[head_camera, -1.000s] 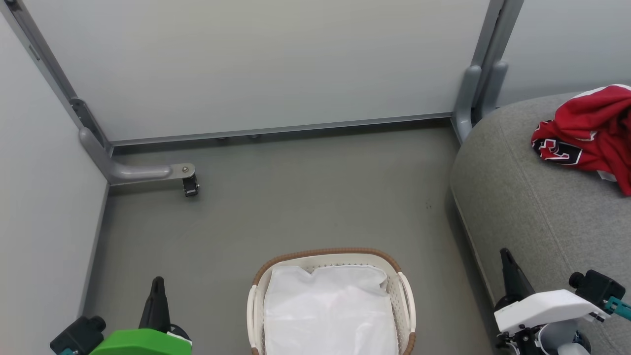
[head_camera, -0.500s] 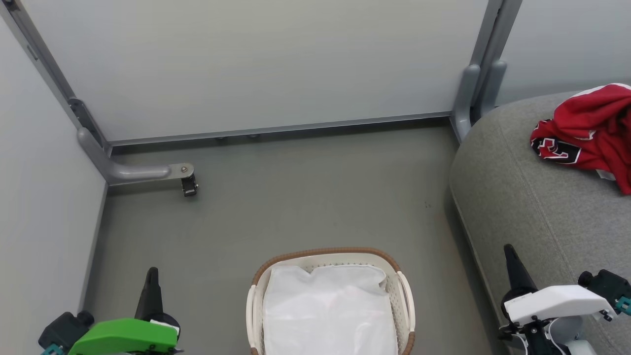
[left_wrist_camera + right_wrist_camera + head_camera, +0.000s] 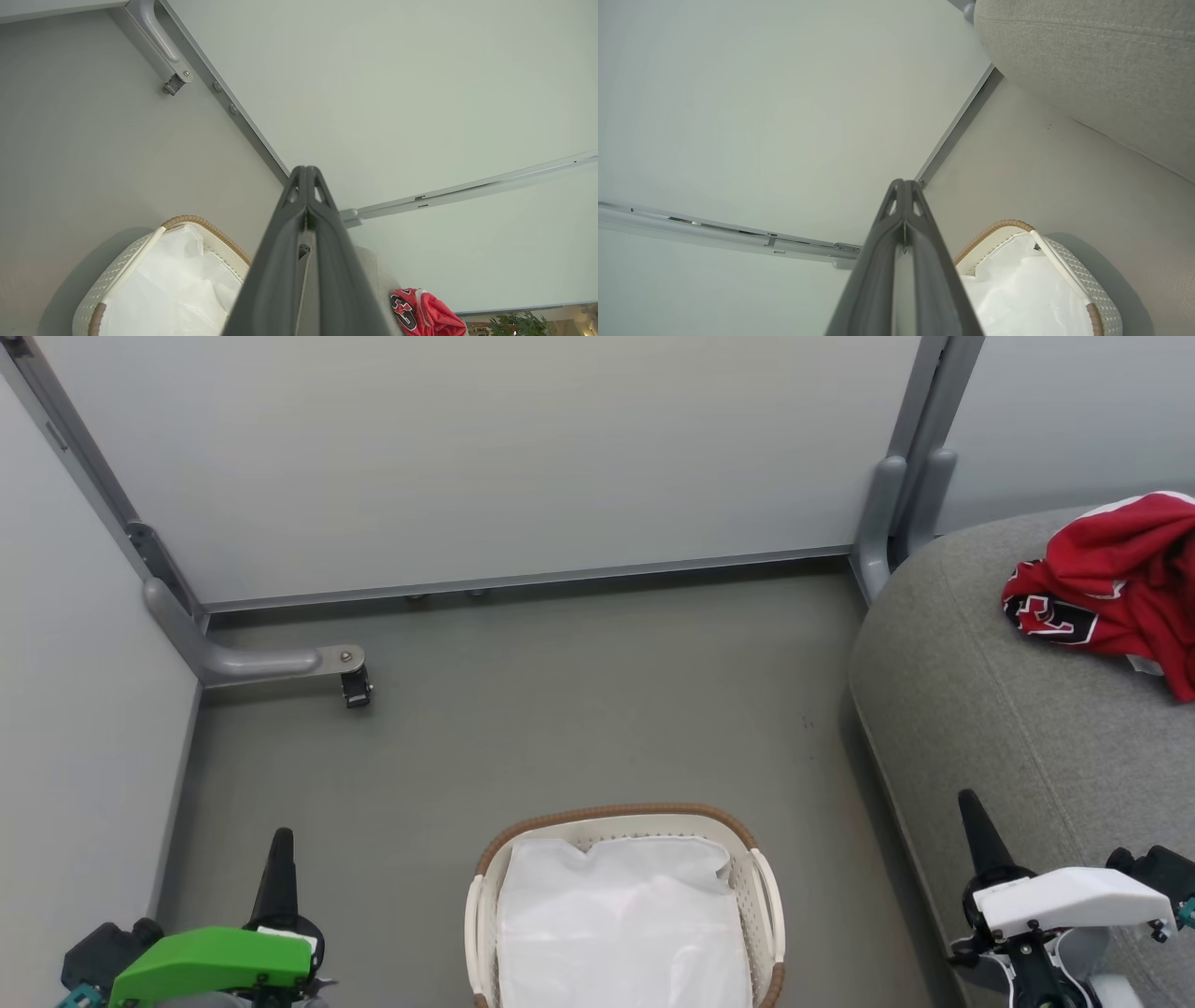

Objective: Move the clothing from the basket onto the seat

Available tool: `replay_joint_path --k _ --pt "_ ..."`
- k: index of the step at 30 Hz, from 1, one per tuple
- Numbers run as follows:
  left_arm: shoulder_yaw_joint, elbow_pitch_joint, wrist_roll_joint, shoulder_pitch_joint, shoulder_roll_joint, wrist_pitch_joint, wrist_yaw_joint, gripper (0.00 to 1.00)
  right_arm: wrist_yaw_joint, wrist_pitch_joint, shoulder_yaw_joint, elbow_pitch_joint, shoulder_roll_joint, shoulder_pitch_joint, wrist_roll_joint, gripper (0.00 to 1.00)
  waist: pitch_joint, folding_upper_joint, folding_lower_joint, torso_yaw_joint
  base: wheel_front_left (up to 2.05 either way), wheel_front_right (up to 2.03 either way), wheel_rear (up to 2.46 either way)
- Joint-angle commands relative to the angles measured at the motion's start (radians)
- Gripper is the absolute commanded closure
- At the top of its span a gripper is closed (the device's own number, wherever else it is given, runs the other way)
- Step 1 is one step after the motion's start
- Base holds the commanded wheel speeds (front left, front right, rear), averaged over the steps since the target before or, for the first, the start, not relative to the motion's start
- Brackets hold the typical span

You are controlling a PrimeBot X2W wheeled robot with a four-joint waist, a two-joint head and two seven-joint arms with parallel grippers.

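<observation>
**A:** Where is the clothing?

**B:** It is bunched in a red heap on the seat, toward its far end, well apart from the basket. What I can see of the basket's inside is a crumpled white liner.

**A:** How would it handle?

**B:** Light and limp, I'd judge. It looks like thin, smooth sports fabric with white trim and a black-and-white crest, so it is apt to slide and drape. A raised fold on top of the heap looks the best place to pinch.

**A:** And the rest?

**B:** The seat is rounded, covered in grey woven cloth with stitched seams. The basket is oval, perforated white plastic with a brown woven rim — stiff.

**A:** The grippers?

**B:** The left gripper and the right gripper sit either side of the basket, fingers pressed together, holding nothing.
</observation>
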Motion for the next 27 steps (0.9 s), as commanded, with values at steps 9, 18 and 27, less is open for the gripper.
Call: replay_joint_path --k 9,18,27 --pt "0.023 -0.002 -0.098 -0.041 0.01 0.028 -0.016 1.0 -0.001 0.029 -0.015 -0.018 -0.006 -0.025 0.103 1.0 0.001 0.0 0.0 -0.002 0.0 0.0 0.0" --pt "0.039 0.0 -0.171 -0.056 0.009 0.05 -0.024 1.0 -0.001 0.048 -0.024 -0.023 -0.007 -0.028 0.18 1.0 0.002 0.0 0.0 -0.005 0.0 0.0 0.0" --pt "0.051 0.002 -0.24 -0.068 0.009 0.07 -0.032 1.0 0.0 0.069 -0.033 -0.028 -0.007 -0.03 0.254 1.0 0.003 0.0 0.0 -0.007 0.0 0.0 0.0"
